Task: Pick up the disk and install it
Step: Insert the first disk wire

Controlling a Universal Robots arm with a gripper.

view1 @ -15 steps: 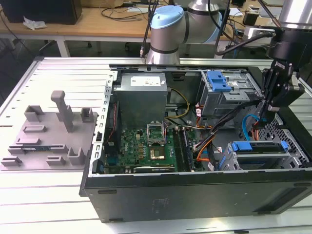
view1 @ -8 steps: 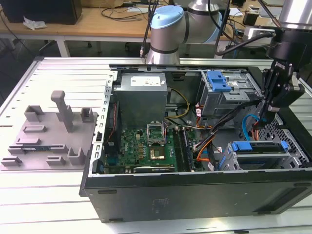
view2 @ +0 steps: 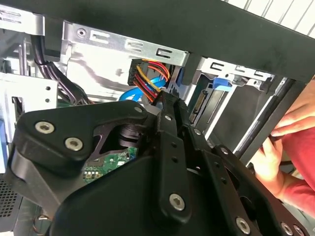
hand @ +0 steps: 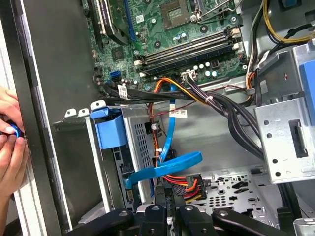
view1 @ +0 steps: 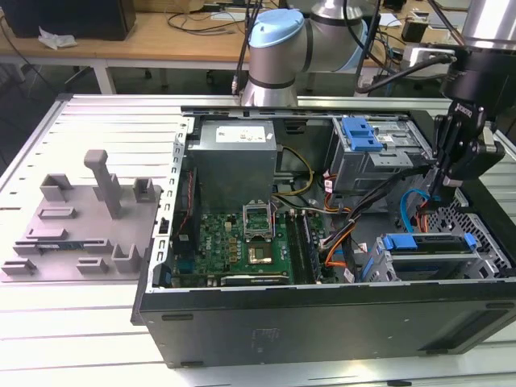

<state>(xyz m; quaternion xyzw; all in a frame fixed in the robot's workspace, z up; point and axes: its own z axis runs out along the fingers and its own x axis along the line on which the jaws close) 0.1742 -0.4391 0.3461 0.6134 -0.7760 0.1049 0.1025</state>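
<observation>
End effector (view1: 441,187) is down inside the open PC case (view1: 322,322) on the table (view1: 72,339), at the exterior view's right, just above the lower drive cage (view1: 488,260); it's nearly closed. Disk (view1: 423,242) sits in that cage, blue frame up, apart from the end effector. In the first wrist view, a red-yellow-black power connector (hand: 189,186) and blue data cable (hand: 170,167) lie close to the end effector, and a person's hand (hand: 10,147) is outside the case wall.

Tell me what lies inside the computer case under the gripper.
Under the gripper, inside the case: a looped blue cable, a red-and-yellow wire bundle and perforated metal floor. The gripper's black body covers whatever sits directly below it.
</observation>
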